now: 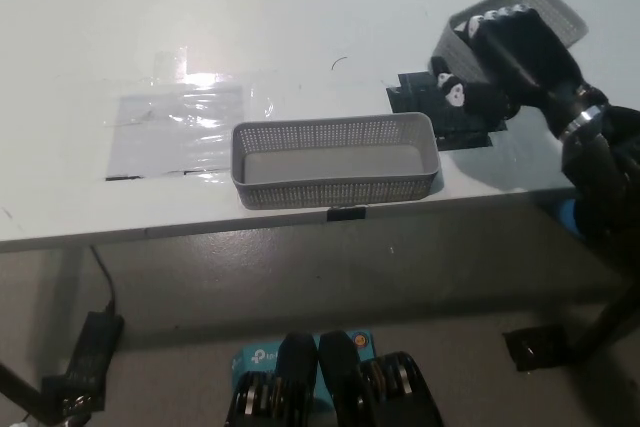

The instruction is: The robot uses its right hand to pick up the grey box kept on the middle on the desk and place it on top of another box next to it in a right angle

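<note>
Gripping small grey perforated plastic box (520, 9) aloft at 2 o'clock, black right hand (515, 57) | target: long grey mesh basket (336, 159), centre desk | lifted apparently to clear its rim

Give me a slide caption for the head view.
Right robot hand holds a grey basket above the desk, beside another basket.

A single head view looks steeply down from above onto the white desk (300, 7) and floor

A grey perforated box (335, 159) lies on the desk edge; a second box (545, 9) is held tilted aloft.
</note>
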Motion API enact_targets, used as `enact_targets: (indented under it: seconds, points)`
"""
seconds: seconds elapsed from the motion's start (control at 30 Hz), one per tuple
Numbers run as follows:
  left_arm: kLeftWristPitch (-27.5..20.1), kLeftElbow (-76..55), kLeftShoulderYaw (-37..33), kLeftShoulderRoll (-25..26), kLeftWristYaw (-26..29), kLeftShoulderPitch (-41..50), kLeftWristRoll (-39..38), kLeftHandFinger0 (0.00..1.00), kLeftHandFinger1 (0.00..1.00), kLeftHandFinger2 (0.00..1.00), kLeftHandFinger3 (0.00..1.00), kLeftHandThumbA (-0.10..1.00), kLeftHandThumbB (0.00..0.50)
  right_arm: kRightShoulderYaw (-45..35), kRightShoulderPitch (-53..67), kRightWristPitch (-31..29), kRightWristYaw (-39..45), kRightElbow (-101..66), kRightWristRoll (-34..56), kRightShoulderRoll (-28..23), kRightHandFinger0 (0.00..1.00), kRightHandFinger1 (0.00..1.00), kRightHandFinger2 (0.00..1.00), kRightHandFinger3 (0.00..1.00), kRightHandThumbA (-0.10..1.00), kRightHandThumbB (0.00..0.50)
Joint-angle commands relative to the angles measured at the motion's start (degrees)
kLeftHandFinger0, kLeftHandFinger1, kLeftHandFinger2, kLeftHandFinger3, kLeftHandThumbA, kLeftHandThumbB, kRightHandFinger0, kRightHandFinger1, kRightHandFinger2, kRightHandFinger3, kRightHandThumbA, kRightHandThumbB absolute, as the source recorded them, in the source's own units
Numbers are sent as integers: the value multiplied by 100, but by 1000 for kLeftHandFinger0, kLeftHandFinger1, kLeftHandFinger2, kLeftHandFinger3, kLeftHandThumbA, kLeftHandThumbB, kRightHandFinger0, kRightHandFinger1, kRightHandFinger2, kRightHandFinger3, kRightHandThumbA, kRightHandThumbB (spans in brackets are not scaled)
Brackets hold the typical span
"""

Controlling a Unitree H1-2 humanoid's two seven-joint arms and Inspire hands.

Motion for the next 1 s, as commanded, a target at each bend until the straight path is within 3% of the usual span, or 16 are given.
enact_targets:
  seconds: [0.0,0.13,0.23,0.3,0.5,0.57,0.63,0.67,0.73,0.97]
  points:
    - [-103,13,-35,227,-130,-103,44,27,101,43,21,980,264,155,-515,-566,218,-312,178,152,0,0,179,0,-100,344]
    - [28,-20,-63,235,-207,-169,37,0,83,31,38,952,249,353,-500,-911,245,-179,228,341,0,0,161,0,-100,369]
    - [41,-33,-61,199,-214,-200,38,0,84,44,47,963,275,590,-529,-1361,310,147,374,539,0,6,161,4,-100,321]
    - [2,12,-106,212,-250,-281,57,31,110,64,61,1000,326,790,-555,-1399,315,219,444,543,0,0,141,0,-100,272]
    - [-72,91,-239,320,-325,-481,124,8,78,17,28,999,272,1687,-735,-1399,24,380,645,481,0,0,177,88,-100,187]
    - [-68,70,-267,349,-365,-513,84,6,91,52,58,1000,312,2171,-868,-1399,-163,328,470,399,0,0,182,142,-100,248]
    - [-43,11,-310,371,-386,-523,100,5,99,62,84,1000,304,2402,-909,-1399,-263,300,453,323,0,0,187,166,-100,252]
    - [-53,22,-310,368,-383,-527,81,0,86,51,82,993,300,2638,-1004,-1399,-445,382,430,309,0,0,180,177,-100,306]
    - [-62,4,-340,373,-387,-525,112,0,82,52,82,994,287,2905,-1105,-1399,-580,425,331,252,0,0,170,192,-100,318]
    - [17,-11,-365,358,-430,-570,134,0,68,22,79,1000,313,3764,-1422,-1399,-1240,716,175,169,0,0,145,165,-100,365]
